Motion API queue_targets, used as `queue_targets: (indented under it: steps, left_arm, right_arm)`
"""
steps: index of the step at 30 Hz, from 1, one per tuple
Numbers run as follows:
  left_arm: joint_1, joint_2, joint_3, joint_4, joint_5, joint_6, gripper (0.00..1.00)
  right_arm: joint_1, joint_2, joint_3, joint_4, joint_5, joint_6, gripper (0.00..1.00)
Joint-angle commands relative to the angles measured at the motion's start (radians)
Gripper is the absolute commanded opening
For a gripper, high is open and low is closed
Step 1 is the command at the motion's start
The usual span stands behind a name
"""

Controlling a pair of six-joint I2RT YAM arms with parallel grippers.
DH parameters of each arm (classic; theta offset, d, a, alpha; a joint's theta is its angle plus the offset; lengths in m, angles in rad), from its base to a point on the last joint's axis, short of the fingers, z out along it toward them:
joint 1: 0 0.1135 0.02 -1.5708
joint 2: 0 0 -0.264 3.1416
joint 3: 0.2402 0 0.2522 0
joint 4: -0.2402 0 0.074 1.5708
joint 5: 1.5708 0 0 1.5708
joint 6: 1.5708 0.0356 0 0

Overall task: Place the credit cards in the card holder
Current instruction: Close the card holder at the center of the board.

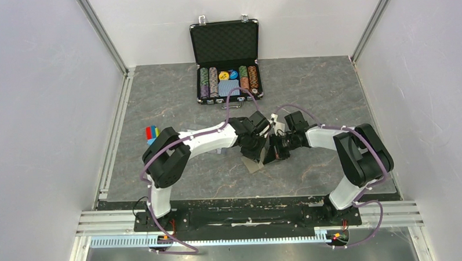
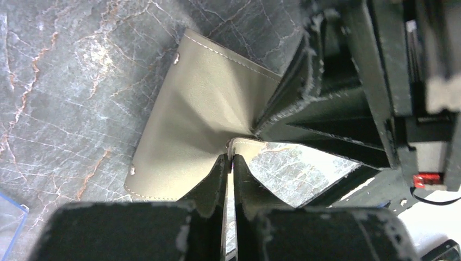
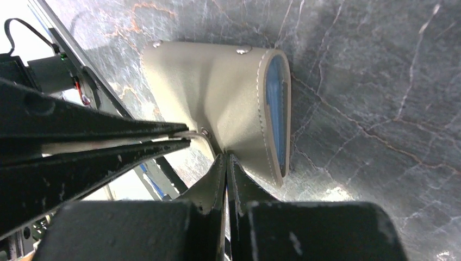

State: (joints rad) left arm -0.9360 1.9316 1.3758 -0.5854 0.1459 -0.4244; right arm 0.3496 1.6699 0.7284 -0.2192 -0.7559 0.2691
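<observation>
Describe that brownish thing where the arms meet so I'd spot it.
From the open black chip case at the table's back, come toward the middle. Pinched by the left gripper and touched by the right gripper is the card holder: soft taupe, stitched edges, blue lining.

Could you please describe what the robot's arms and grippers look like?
Both the left arm and right arm have white links between bulky black joint housings, with purple cables looping along them. The left gripper and right gripper each have two black, wedge-shaped fingers, tapering to thin tips and scuffed pale along the edges.
</observation>
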Motion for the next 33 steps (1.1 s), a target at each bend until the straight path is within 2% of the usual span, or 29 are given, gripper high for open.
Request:
queue_targets:
  steps: [1,3,5,13,22,33]
  left_arm:
    - [0.009,0.039,0.067,-0.039,-0.099,-0.020,0.13]
    - [0.009,0.054,0.078,-0.053,-0.112,-0.016,0.19]
    - [0.009,0.060,0.078,-0.051,-0.112,-0.016,0.20]
    - [0.009,0.041,0.057,-0.034,-0.122,-0.022,0.13]
    - [0.009,0.054,0.058,-0.034,-0.105,-0.019,0.13]
    - [0.010,0.054,0.054,-0.036,-0.098,-0.009,0.15]
  right_arm:
    - [0.003,-0.012,-0.041,-0.071,0.124,-0.087,0.00]
    - [0.003,-0.022,-0.044,-0.067,0.115,-0.096,0.00]
    - [0.003,-0.031,-0.048,-0.057,0.092,-0.103,0.00]
    - [0.002,-0.077,-0.069,-0.004,0.018,-0.094,0.00]
    - [0.003,-0.152,-0.078,0.121,-0.082,-0.037,0.00]
    - [0.008,-0.059,-0.030,0.211,-0.100,0.060,0.00]
